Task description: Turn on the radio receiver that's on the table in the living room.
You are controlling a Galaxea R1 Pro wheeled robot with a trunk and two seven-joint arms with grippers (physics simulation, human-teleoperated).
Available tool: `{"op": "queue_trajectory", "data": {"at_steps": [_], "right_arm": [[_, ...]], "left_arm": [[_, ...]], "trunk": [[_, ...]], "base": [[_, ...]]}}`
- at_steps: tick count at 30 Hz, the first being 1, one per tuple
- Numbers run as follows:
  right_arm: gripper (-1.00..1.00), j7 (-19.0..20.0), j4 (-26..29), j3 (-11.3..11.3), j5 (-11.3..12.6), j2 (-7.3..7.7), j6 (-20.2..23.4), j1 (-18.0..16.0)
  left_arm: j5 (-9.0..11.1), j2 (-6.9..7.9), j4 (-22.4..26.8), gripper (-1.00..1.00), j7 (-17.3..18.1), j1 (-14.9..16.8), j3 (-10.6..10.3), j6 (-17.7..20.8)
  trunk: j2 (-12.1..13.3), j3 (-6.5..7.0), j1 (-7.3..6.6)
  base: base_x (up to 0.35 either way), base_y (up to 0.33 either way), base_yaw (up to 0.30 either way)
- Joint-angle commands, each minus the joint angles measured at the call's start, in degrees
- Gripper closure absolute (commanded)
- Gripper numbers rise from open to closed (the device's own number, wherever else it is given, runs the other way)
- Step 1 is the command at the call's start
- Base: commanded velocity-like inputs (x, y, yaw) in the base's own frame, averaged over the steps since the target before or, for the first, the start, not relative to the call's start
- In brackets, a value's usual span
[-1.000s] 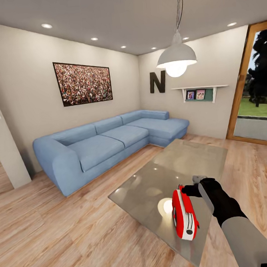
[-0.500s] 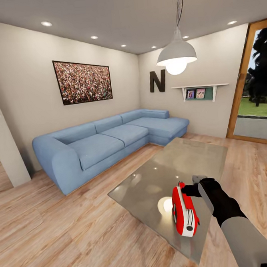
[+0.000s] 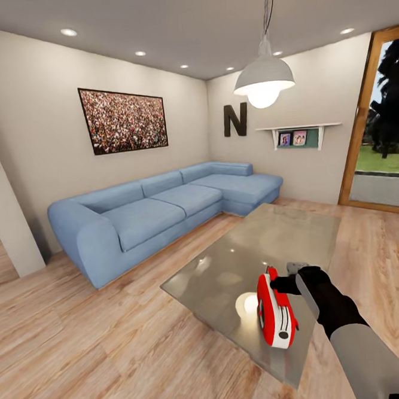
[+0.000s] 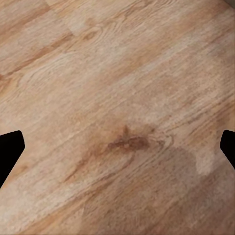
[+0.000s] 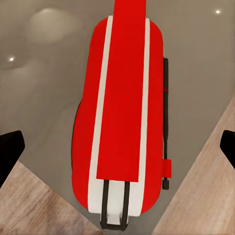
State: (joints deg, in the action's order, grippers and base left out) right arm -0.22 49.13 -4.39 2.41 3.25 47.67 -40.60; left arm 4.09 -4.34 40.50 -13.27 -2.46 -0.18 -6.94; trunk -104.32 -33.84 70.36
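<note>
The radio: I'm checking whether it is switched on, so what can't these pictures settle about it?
- Head view: the radio receiver stands edge-on, its dial too small to read.
- Right wrist view: its dial face is turned away.
- Head view: the right claw sits behind the radio; contact unclear.

— Item one?
— Radio receiver [image 3: 276, 315]: glossy red shell, rounded corners, white side trim [image 5: 100, 112], dark slot marks, round dial on its face. It stands on edge near the closest corner of the bench.
— Item two?
— Bench [image 3: 269, 242]: low, rectangular, reflective grey glass top, on the light wood floor of the living room, near the blue sofa.
</note>
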Motion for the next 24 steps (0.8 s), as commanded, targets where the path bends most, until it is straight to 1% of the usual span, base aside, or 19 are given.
{"op": "queue_trajectory", "data": {"at_steps": [1, 4, 17, 24], "right_arm": [[-1.0, 0.0, 0.0, 0.0, 0.0, 0.0, 0.0, 0.0], [-1.0, 0.0, 0.0, 0.0, -0.1, 0.0, -0.1, 0.0], [-1.0, 0.0, 0.1, 0.0, -0.5, 0.0, -0.2, 0.0], [-1.0, 0.0, 0.1, 0.0, -0.4, 0.0, -0.2, 0.0]], "left_arm": [[0.0, 0.01, 0.0, -1.0, 0.0, 0.0, 0.0, 0.0], [0.0, 0.02, 0.0, -1.0, 0.0, 0.0, 0.0, 0.0], [0.0, 0.03, 0.0, -1.0, 0.0, 0.0, 0.0, 0.0], [0.0, 0.03, 0.0, -1.0, 0.0, 0.0, 0.0, 0.0]], "trunk": [[-0.4, -0.18, 0.23], [-1.6, -0.72, 0.89], [-1.6, -0.72, 0.89], [-1.6, -1.06, 0.89]], "base": [[0.0, 0.0, 0.0], [0.0, 0.0, 0.0], [0.0, 0.0, 0.0], [0.0, 0.0, 0.0]]}}
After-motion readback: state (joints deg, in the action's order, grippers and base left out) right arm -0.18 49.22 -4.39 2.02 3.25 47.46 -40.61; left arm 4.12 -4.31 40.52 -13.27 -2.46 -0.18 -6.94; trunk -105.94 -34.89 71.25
